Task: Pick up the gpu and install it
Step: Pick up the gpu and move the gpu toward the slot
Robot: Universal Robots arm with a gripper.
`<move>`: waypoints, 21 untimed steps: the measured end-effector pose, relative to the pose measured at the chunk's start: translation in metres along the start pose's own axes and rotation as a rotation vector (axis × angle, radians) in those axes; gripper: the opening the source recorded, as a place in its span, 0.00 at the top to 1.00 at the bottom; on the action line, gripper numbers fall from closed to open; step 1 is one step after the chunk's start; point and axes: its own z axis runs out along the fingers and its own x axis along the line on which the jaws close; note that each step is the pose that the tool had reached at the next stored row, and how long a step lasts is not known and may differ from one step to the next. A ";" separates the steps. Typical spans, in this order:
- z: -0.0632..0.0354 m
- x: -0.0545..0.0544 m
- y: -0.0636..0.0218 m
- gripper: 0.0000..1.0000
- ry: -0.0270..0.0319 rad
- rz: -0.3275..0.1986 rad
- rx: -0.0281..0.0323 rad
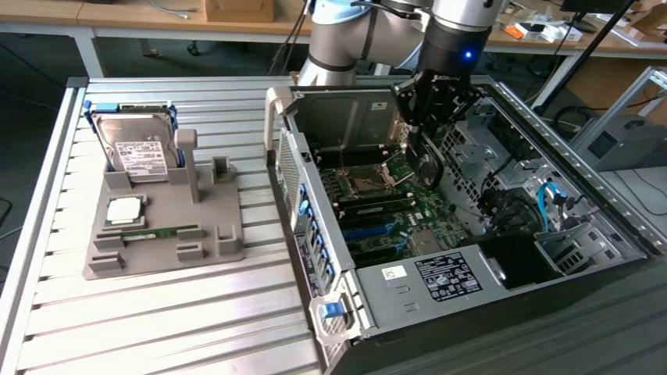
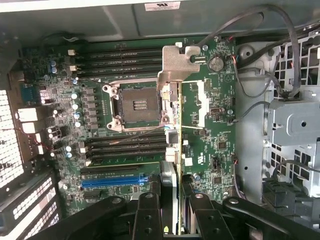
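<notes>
Gripper: nearest the wrist camera; two dark fingers pinch the gpu between them, neither spread wide nor pressed fully together.
Gpu: held edge-on as a thin strip, silver bracket at its far end. It hangs over the motherboard, close beside the bare processor socket, and is not seated in any slot.
Step in hand: carrying the card over the board, as I judge it.
Doing it well: I would hold the grip unchanged and the card square. The card's lower edge should stay off the socket's exposed contacts, and the bracket clear of the looping cables. I cannot tell how the card's edge lines up with the expansion slots.
Slatted table: one.
Computer case: one, open, at the exterior view's right, with the arm reaching down into it.
Grey tray: one, at the exterior view's left, well apart from the gripper.
Motherboard: one, green, on the case floor.
Hard drive: one, standing upright at the tray's back.
Processor socket: one, empty.
Memory slots: two banks flanking the socket; four slots in this bank, the other harder to count.
Blue slot: one, with a black slot just beside it.
Processor chip: one, flat on the tray.
RAM stick: one, green, near the chip.
</notes>
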 end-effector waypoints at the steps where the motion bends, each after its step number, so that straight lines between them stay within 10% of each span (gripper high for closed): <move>1: 0.0001 0.000 0.0000 0.73 0.0000 0.000 0.0003; 8: 0.0002 -0.001 0.0001 0.73 0.0000 0.000 0.0001; 9: 0.0004 -0.001 0.0000 0.73 0.0003 0.000 -0.0068; 12: 0.0005 -0.001 -0.0018 0.73 0.0075 0.003 -0.0986; 14: 0.0006 -0.001 -0.0022 0.73 0.0094 0.003 -0.1243; 21: 0.0007 -0.001 -0.0023 0.73 0.0097 0.004 -0.1282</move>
